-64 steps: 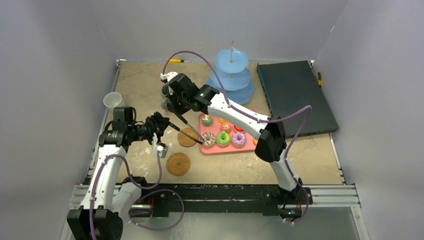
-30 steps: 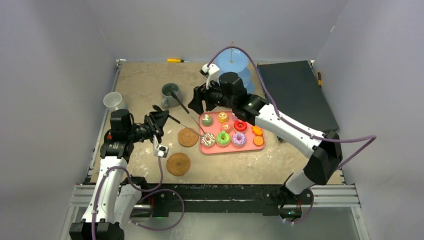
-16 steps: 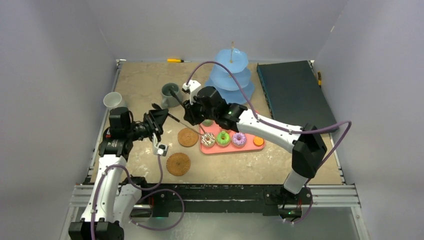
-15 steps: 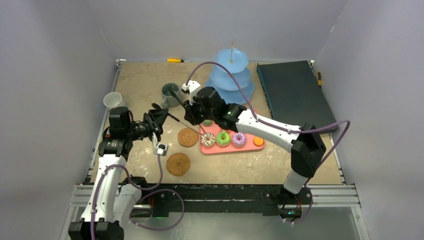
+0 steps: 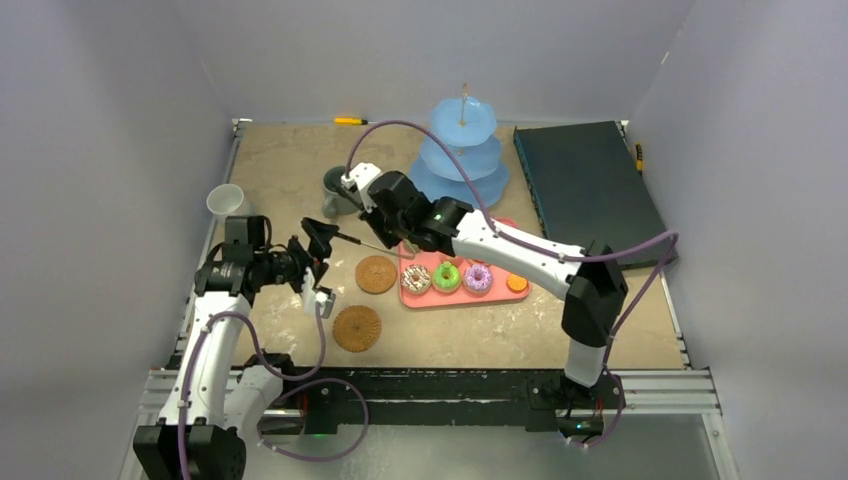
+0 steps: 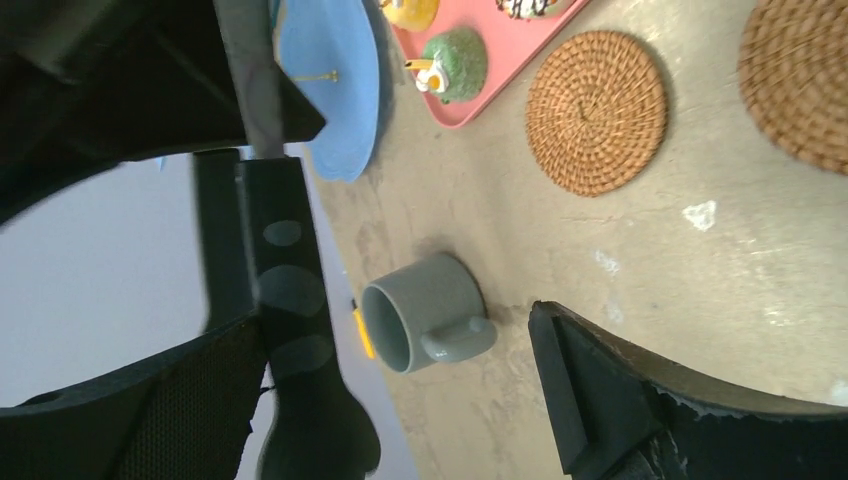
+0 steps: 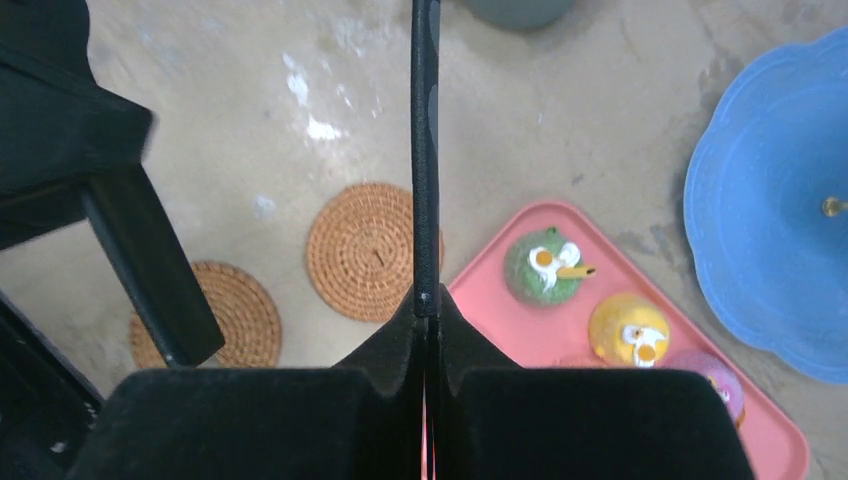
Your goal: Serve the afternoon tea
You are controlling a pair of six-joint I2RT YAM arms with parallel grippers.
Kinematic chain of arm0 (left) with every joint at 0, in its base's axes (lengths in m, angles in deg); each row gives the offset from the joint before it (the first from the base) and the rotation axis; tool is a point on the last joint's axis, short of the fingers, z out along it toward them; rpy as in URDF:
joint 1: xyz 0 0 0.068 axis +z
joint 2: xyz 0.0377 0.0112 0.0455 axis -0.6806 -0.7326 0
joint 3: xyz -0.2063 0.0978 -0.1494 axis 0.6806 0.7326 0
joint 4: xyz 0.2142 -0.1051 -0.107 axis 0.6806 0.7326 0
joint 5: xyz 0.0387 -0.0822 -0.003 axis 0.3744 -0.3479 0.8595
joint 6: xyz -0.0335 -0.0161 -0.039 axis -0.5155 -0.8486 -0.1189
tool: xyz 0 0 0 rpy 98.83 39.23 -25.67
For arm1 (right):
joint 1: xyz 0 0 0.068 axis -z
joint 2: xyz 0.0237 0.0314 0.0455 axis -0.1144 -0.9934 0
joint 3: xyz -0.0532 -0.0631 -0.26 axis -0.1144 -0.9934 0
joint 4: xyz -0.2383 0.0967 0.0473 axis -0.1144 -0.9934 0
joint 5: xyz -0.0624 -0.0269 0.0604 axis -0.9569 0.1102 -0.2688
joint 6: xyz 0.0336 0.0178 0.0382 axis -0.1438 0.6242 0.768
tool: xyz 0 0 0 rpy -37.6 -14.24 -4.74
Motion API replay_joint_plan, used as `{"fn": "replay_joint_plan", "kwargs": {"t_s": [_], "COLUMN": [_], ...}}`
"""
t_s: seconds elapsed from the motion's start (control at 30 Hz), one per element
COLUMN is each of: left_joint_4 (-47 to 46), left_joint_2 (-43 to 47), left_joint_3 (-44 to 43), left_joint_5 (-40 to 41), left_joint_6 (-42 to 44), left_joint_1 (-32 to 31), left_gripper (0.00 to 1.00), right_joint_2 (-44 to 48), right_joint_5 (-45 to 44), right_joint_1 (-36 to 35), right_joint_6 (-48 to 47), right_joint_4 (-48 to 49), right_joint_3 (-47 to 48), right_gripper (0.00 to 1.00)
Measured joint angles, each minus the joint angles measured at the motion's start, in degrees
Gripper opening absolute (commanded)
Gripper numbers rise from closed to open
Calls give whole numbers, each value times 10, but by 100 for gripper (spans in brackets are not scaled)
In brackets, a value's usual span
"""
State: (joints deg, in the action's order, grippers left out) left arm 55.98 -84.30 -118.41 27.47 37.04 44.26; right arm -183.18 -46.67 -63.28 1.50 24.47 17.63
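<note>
on the pink tray (image 5: 460,300), green, purple and orange doughnuts (image 5: 446,277); right pincer (image 7: 427,318) tight on black tongs (image 7: 426,150), left pincer (image 6: 395,325) agape

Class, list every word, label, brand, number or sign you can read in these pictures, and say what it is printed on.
None: no readable text in any view.
The grey-green mug, pink tray, blue stand, woven coasters, black tongs and dark slab at the back right look plain.
The small yellow tool by the back wall is too small to tell.
</note>
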Motion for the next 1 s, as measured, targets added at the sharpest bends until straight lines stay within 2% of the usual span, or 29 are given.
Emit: {"fn": "replay_joint_plan", "kwargs": {"t_s": [0.1, 0.2, 0.47, 0.63, 0.83, 1.0], "left_joint_4": [37, 64, 136, 174, 216, 280], "left_joint_2": [0, 3, -24, -72, -141, -169], "left_joint_3": [-13, -31, -83, -130, -244, -274], "left_joint_5": [-4, -9, 8, 20, 17, 24], "left_joint_6": [0, 0, 0, -5, -65, -73], "left_joint_1": [0, 0, 0, 0, -2, -3], "left_gripper": [99, 92, 60, 52, 45, 36], "right_joint_2": [-26, -36, -37, -37, -37, -37], "right_joint_5": [-25, -41, -55, -60, -61, -63], "right_joint_1": [-9, -12, -18, -38, -55, -56], "right_joint_6": [-7, -10, -10, -14, -19, -19], "right_joint_4": [-42, -70, -110, -111, -113, -113], "right_joint_3": [14, 14, 52, 67, 67, 67], "right_gripper": [0, 0, 0, 0, 0, 0]}}
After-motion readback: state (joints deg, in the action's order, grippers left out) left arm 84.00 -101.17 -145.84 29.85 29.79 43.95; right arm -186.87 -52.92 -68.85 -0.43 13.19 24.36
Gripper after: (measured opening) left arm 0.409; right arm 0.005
